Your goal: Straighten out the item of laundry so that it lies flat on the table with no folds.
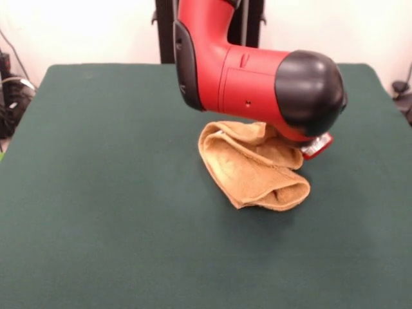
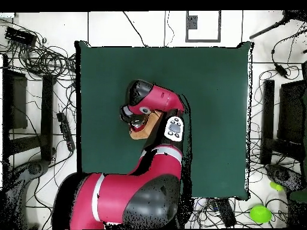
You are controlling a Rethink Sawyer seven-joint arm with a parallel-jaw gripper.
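The item of laundry [image 1: 257, 170], an orange-tan terry towel, lies crumpled and folded over itself near the middle of the dark green table [image 1: 96, 167]. Its near edge is rolled into a thick fold. The red arm's black-capped wrist [image 1: 309, 90] hangs right over the towel's far side. My gripper is hidden beneath the wrist. Only a small red and silver piece [image 1: 318, 146] shows, touching the towel's upper right edge. In the overhead view the arm covers nearly all of the towel, leaving a small tan patch [image 2: 141, 131] on the table [image 2: 216, 90].
The green cloth stretches wide on every side of the towel. Off the table, cables [image 2: 42, 57] and black stands [image 2: 267, 120] crowd the floor on both sides. A bright green ball [image 2: 259, 213] lies on the floor near one table corner.
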